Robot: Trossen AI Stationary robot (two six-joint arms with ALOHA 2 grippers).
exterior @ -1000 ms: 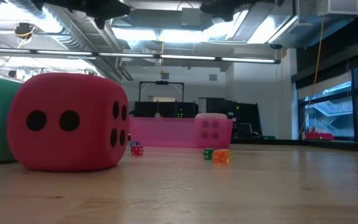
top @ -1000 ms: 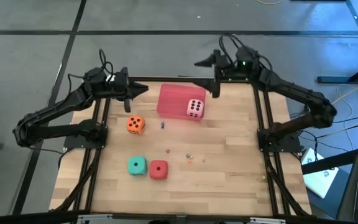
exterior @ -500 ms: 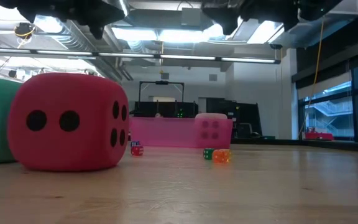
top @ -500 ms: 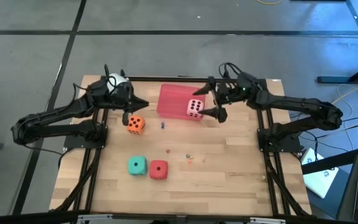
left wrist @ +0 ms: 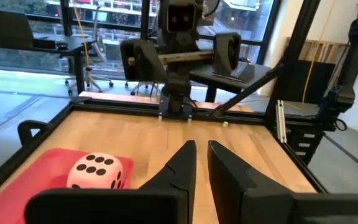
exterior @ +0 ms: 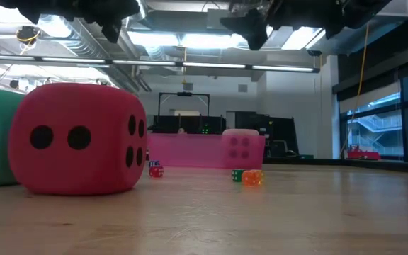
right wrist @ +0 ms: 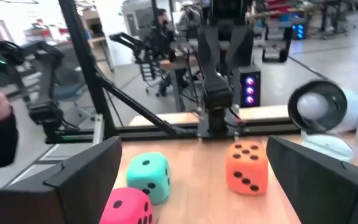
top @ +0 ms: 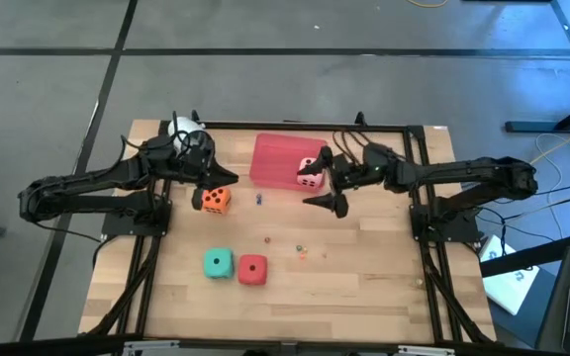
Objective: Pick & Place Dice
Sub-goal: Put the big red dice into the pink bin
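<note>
The pale pink die (top: pixel 310 173) sits on the flat pink tray (top: pixel 277 158); the left wrist view shows the same die (left wrist: pixel 95 171). The orange die (top: pixel 216 199) rests on the wood left of the tray. The teal die (top: pixel 218 263) and the red die (top: pixel 253 269) stand side by side near the table's near edge. My right gripper (top: pixel 322 180) is open wide and hangs in the air at the pink die's right side. My left gripper (top: pixel 224 179) is shut and hovers just beyond the orange die. The low view shows both grippers high above the table.
Tiny coloured beads (top: pixel 301 249) lie scattered on the wood between the tray and the near dice, and they show in the low view too. A black frame rail (top: pixel 265 127) runs along the far edge. A white round device (top: pixel 184 127) sits at the far left corner.
Both arms have swung in from the far edge toward the table's middle and come lower. The left gripper has moved toward the orange die. The right gripper has moved leftward and nearer, ending beside the pink die. No die has moved.
</note>
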